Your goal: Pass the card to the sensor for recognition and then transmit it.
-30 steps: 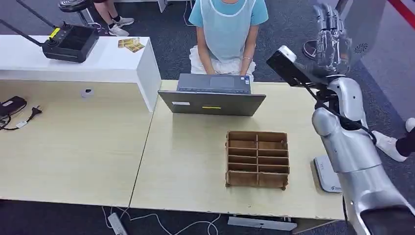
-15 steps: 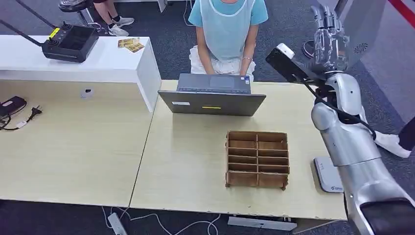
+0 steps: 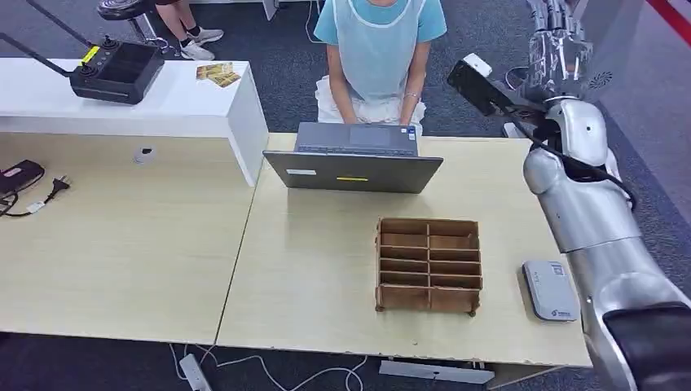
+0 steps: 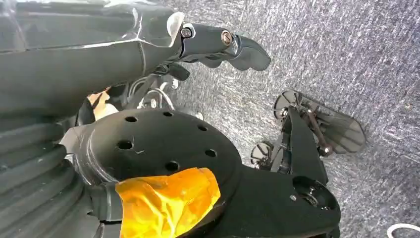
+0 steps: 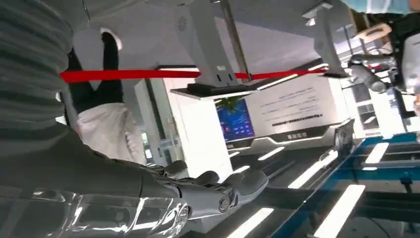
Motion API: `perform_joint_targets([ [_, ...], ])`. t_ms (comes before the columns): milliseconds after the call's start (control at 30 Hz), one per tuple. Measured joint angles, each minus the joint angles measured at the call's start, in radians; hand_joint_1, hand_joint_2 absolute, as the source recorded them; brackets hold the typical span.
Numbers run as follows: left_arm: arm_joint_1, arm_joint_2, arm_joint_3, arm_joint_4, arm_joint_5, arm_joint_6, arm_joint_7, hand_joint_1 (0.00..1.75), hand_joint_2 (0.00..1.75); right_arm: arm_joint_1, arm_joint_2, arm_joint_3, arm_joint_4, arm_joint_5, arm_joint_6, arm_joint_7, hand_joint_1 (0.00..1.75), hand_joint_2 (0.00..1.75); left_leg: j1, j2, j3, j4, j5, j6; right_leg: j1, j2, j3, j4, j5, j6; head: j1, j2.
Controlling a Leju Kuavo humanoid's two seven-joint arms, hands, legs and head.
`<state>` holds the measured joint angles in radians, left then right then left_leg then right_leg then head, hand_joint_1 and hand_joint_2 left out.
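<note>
On the pale desk [image 3: 326,269] the sensor [image 3: 551,290] is lying untouched while the right hand [image 3: 558,49], fingers extended and seemingly empty, is reaching up and should close gently on the card.

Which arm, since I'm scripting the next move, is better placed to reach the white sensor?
Right. The right hand is raised on the side where the sensor lies; the left hand hangs toward the floor.
</note>
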<state>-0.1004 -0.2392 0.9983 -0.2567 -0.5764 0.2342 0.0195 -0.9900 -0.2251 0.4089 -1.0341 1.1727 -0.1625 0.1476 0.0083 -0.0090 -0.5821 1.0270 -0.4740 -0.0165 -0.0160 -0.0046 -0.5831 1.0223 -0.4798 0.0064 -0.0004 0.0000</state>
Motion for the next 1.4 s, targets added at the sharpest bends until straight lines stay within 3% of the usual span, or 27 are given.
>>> perform_joint_targets([
  [367, -0.014, 0.000, -0.023, 0.000, -0.018, -0.003, 0.022, 0.00, 1.75, -0.070, 0.065, 0.016, 0.166, 0.030, -0.001, 0.030, 0.00, 1.75, 0.000, 0.000, 0.000, 0.000, 0.000, 0.000, 0.000, 0.000, 0.000, 0.000, 0.000, 0.000, 0.000, 0.000],
  [667, -0.014, 0.001, -0.028, 0.000, -0.016, -0.011, 0.023, 0.00, 1.75, -0.102, 0.067, 0.016, 0.214, 0.006, 0.054, -0.020, 0.00, 1.75, 0.000, -0.001, 0.000, 0.000, 0.000, 0.000, 0.000, -0.001, 0.000, 0.000, 0.000, 0.000, 0.000, 0.000],
  [1100, -0.012, 0.002, -0.029, 0.000, -0.013, -0.013, 0.022, 0.00, 1.75, -0.102, 0.073, 0.025, 0.250, 0.003, 0.053, -0.025, 0.00, 1.75, 0.000, -0.002, 0.000, 0.001, 0.000, 0.000, 0.000, -0.001, 0.000, 0.000, 0.000, 0.000, 0.000, 0.000],
  [1167, -0.012, 0.002, -0.029, 0.000, -0.013, -0.013, 0.022, 0.00, 1.75, -0.103, 0.073, 0.025, 0.250, 0.001, 0.052, -0.024, 0.42, 1.75, 0.000, -0.002, 0.000, 0.001, 0.000, 0.000, 0.000, -0.001, 0.000, 0.000, 0.000, 0.000, 0.000, 0.000],
  [1400, -0.011, 0.002, -0.029, 0.000, -0.011, -0.013, 0.021, 0.00, 1.75, -0.102, 0.072, 0.025, 0.250, 0.000, 0.051, -0.022, 0.42, 1.75, 0.000, -0.001, 0.000, 0.001, 0.000, 0.000, 0.000, -0.001, 0.000, 0.000, 0.000, 0.000, 0.000, 0.000],
])
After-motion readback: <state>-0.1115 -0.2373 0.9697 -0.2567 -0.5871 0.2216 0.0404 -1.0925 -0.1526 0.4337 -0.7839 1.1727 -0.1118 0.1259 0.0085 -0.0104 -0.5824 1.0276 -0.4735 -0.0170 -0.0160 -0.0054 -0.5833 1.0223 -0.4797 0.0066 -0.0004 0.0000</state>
